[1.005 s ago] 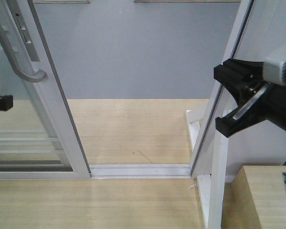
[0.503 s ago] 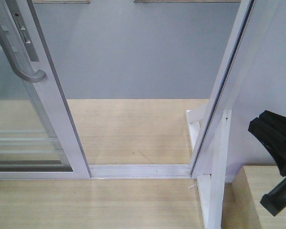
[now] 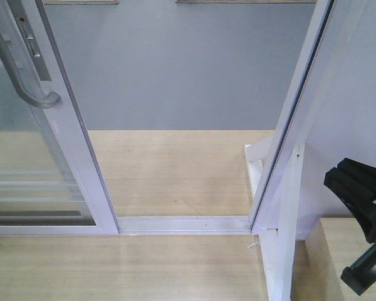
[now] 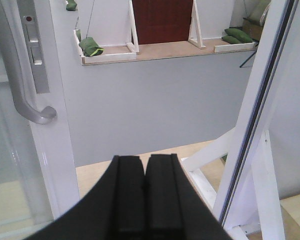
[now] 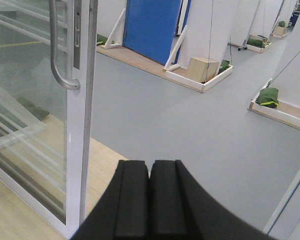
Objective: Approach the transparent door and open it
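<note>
Door (image 3: pixel 62 144) slid left, wide gap to right jamb (image 3: pixel 294 125); looks open. Handle (image 3: pixel 19 69) untouched at left. Left hand (image 4: pixel 146 200) pinched closed, empty. Right hand (image 5: pixel 150 200) pinched closed, empty, low right. Step: finishing. Next: likely retract arms, nothing to grasp.

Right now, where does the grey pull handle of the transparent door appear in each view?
Front view: grey pull handle at the upper left edge.
Left wrist view: the handle on the left, above the shut left end effector.
Right wrist view: upper left.
Shared landmark: the door's white stile.
</note>
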Motion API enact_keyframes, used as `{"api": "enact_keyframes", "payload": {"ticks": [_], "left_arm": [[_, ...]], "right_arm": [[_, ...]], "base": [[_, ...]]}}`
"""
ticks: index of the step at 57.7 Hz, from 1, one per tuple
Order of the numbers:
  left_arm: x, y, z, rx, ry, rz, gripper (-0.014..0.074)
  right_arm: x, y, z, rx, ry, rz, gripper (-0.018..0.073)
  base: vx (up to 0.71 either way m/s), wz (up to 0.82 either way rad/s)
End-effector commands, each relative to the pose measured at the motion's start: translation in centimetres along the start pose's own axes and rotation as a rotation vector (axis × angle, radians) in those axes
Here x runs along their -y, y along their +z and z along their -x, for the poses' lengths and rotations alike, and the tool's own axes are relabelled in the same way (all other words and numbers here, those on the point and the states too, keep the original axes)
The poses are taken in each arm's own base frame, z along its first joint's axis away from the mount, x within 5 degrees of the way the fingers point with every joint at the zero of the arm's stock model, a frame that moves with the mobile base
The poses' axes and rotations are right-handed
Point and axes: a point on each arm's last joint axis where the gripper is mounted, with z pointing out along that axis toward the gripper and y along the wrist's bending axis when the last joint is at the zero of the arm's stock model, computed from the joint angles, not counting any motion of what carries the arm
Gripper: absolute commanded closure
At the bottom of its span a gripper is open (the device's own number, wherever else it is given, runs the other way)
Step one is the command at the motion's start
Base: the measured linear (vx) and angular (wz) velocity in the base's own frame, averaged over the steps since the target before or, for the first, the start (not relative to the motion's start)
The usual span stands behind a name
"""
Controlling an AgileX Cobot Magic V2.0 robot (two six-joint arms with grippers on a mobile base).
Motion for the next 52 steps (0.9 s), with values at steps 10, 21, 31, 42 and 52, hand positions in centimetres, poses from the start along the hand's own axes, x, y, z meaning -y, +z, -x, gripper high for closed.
{"api": "enact_keyframes", "payload": {"ticks": [10,21,31,42,52], "left_arm": [[0.1,-0.2,1.4,0.087,-0.014,-0.006,0.0602],[-0.7,0.8,0.1,0.143,0.048,0.053,0.0602],[-1.7,2.9,-4.1,0.208,0.075,0.113,0.0602],[-1.9,2.7,-6.9,0.265,0.101,0.122,0.0602],[-1.9,2.8,-7.2,0.240,0.110,0.119,0.0602]], "right_arm": [[0.5,-0.2,1.6,0.095,-0.002,-0.041,0.0559],[0.5,-0.2,1.6,0.095,-0.002,-0.041,0.0559],[0.5,-0.2,1.6,0.095,-0.002,-0.041,0.0559],[0.5,-0.2,1.6,0.095,-0.002,-0.041,0.0559],[0.5,-0.2,1.6,0.091,-0.002,-0.039,0.0559]], "base": [[0.00,0.00],[0.00,0.00],[0.00,0.00],[0.00,0.00],[0.00,0.00]]}}
